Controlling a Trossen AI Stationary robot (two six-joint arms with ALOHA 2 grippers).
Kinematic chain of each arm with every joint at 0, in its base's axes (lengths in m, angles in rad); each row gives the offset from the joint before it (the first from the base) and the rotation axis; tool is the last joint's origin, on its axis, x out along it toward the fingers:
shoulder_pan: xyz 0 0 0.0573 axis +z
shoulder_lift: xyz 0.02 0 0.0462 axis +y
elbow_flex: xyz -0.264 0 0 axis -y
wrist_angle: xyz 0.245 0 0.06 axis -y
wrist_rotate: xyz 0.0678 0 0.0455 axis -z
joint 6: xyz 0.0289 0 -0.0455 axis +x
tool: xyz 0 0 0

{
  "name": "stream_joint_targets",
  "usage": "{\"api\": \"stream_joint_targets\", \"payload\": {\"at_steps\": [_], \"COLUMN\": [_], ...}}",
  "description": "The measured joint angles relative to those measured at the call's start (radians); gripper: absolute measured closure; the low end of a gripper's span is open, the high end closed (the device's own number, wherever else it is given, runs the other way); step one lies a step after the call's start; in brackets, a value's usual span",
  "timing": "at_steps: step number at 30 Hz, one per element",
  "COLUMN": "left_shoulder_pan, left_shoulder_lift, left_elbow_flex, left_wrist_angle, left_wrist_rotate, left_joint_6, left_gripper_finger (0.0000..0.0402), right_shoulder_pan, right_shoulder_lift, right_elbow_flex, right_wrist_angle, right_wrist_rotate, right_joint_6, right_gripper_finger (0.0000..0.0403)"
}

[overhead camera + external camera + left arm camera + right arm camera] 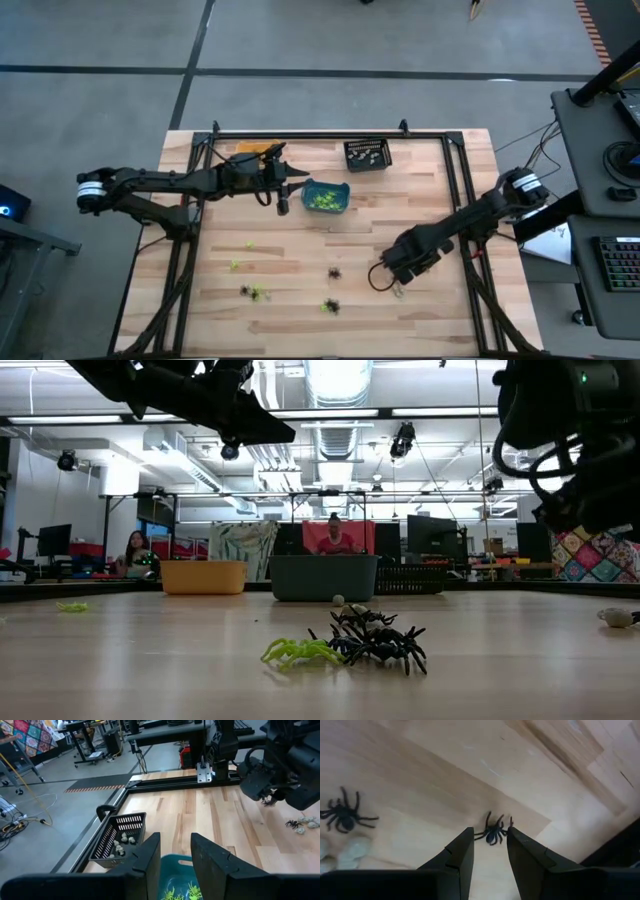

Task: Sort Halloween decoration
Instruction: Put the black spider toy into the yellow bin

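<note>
High view: sorting looks partly done. The teal bin (326,197) already holds a heap of lime green spiders (322,201), and the black bin (367,154) holds pale grey-white pieces (366,155). The orange bin (250,150) sits mostly hidden under the left arm, contents not visible. Left on the wood table (420,310): a few green trinkets (236,264) on the left side, mixed black and green ones (329,305) near the front edge, one black spider (334,272) mid-table, more by the right arm.

Left gripper (283,186) hovers just beside the teal bin; left wrist view shows its fingers (150,857) parted with a gap and nothing between them, green spiders right below, so a drop-off looks just finished or about to end.

Right gripper (490,851) is low over the table at front right, fingers apart and empty, straddling a small black spider (494,834) that lies flat on the wood just beyond the tips. Its body is roughly round, legs splay outward and mostly away from the gripper, so there is no clear long axis; heading cannot be told. A second black spider (342,816) and several pale pieces (352,847) lie off to the side, well apart from the target.

Judgement: roughly midway, a fair number of loose pieces still to bin
</note>
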Motion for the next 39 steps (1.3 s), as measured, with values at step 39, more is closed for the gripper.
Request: {"api": "stream_joint_targets", "payload": {"at_steps": [39], "left_shoulder_pan": [-0.001], "left_shoulder_lift": [-0.067], "left_elbow_flex": [-0.001], "left_wrist_angle": [0.069], "left_wrist_rotate": [-0.206], "left_joint_6": [-0.067], "left_gripper_finger": [0.0310], "right_shoulder_pan": [0.006], "right_shoulder_lift": [-0.226], "right_elbow_flex": [-0.004], "right_wrist_angle": [0.073], "right_wrist_rotate": [0.285], "right_joint_6": [-0.173], "right_gripper_finger": [0.0394]}}
